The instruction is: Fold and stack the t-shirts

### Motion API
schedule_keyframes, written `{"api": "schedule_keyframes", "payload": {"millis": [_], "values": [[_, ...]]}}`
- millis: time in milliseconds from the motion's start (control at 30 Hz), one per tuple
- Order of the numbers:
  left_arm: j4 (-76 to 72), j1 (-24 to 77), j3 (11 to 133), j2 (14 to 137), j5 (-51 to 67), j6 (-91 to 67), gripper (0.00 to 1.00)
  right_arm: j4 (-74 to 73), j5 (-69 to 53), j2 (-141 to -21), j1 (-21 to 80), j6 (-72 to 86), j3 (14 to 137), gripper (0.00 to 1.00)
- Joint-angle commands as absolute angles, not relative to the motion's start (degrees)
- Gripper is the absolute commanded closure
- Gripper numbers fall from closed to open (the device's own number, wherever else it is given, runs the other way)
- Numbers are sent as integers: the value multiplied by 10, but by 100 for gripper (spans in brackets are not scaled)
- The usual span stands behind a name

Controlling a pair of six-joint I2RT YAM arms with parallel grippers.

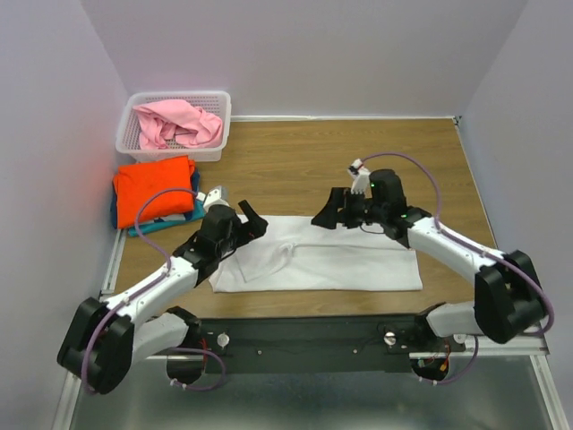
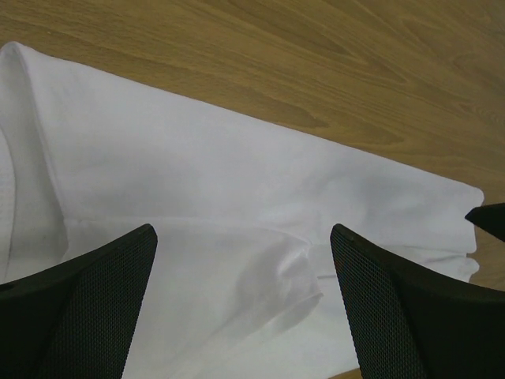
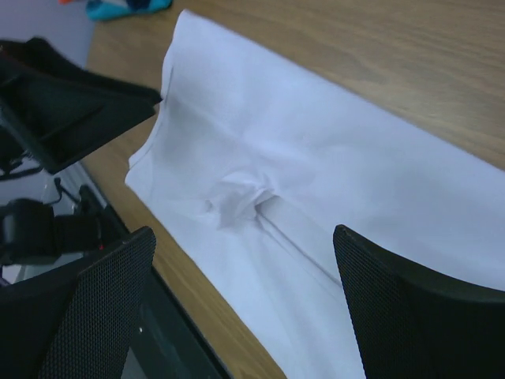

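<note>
White and folded into a long strip, the shirt [image 1: 340, 260] lies on the wooden table [image 1: 358, 152] near the arms' bases. The left claw [image 1: 252, 219] and right claw [image 1: 328, 210] hang over it, both spread wide, gripping nothing.

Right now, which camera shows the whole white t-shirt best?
The top external view: the white t-shirt lies as a long folded strip, with almost all of its outline in sight. The left wrist view catches only one end; the right wrist view shows only the left end with a bunched pucker.
</note>
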State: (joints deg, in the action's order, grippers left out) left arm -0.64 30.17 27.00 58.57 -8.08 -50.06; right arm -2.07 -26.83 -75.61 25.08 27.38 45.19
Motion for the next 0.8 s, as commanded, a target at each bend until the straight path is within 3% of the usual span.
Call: {"api": "schedule_keyframes", "payload": {"millis": [0, 233, 567, 767], "values": [[-74, 280, 284, 644, -32, -457, 2, 117, -373, -834, 300, 285, 463, 0], [-101, 253, 287, 728, -3, -445, 2, 192, -433, -958, 398, 254, 527, 0], [-112, 240, 257, 750, -3, -454, 2, 184, -439, -1093, 436, 236, 591, 0], [-108, 236, 253, 744, -8, -453, 2, 161, -400, -1083, 456, 229, 560, 0]]}}
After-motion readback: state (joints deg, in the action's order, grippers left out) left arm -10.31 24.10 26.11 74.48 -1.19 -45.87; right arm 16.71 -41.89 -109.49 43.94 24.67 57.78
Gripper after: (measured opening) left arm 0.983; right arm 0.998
